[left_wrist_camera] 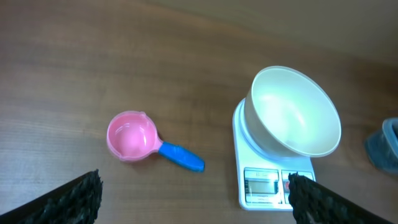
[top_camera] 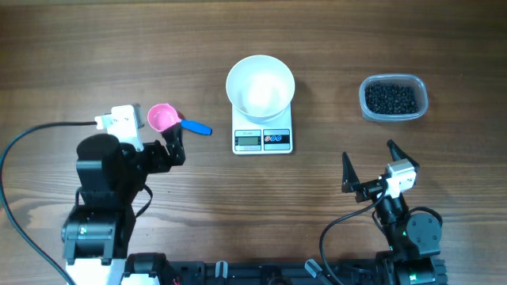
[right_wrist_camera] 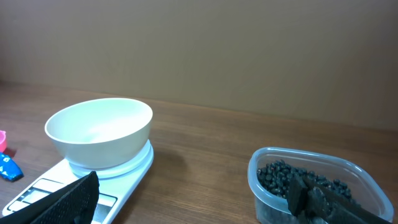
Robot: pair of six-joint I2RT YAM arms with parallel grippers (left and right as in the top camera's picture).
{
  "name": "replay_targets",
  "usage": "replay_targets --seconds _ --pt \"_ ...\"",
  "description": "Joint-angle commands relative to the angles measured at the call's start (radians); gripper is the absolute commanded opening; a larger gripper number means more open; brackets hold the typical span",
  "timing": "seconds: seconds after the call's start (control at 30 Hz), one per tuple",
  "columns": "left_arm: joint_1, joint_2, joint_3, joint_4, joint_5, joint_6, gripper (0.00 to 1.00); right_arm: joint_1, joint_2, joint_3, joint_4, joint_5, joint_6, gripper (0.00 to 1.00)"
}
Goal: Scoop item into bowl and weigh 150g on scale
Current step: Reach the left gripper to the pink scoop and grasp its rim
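left arm (top_camera: pixel 99 186): folded at the front left of the table (top_camera: pixel 71 47), wrist bent forward over the wood.
left end effector (left_wrist_camera: pixel 196 208): jaws spread wide, gripping nothing, just on the near side of the scoop.
scoop (top_camera: pixel 166 119): pink cup, blue handle pointing right; lies on the table left of the scale, apart from it.
scale (top_camera: pixel 262 139): white, display and buttons on the front edge, mid-table.
bowl (top_camera: pixel 260 85): white, upright on the scale's platform, empty.
tub (top_camera: pixel 420 89): clear plastic, far right, well apart from the scale.
item (top_camera: pixel 390 98): black grains heaped inside the tub.
right arm (top_camera: pixel 412 229): low at front right, wrist raised towards the tub.
right end effector (top_camera: pixel 371 162): jaws wide apart, empty, near the tub, not touching.
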Motion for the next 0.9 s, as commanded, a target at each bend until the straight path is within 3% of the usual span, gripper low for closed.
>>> replay_targets --seconds 0.0,0.13,0.2,0.37,0.5,0.87 --pt "-0.005 0.066 0.137 -0.084 -0.009 -0.009 1.00 0.004 -0.005 -0.002 0.004 0.003 0.007 1.00" --pt "-0.005 0.145 0.285 -0.182 0.078 -0.009 1.00 0.004 -0.005 -0.002 0.004 0.003 0.007 1.00" --pt "-0.005 0.151 0.293 -0.171 0.179 -0.009 1.00 0.004 -0.005 -0.002 0.004 0.003 0.007 1.00" --pt "-0.005 0.154 0.293 -0.206 0.203 -0.013 1.00 0.004 -0.005 -0.002 0.004 0.003 0.007 1.00" --pt "-0.005 0.154 0.293 -0.209 0.351 -0.013 1.00 0.004 -0.005 -0.002 0.004 0.003 0.007 1.00" --pt "-0.005 0.182 0.293 -0.223 0.355 -0.013 1.00 0.004 -0.005 -0.002 0.004 0.003 0.007 1.00"
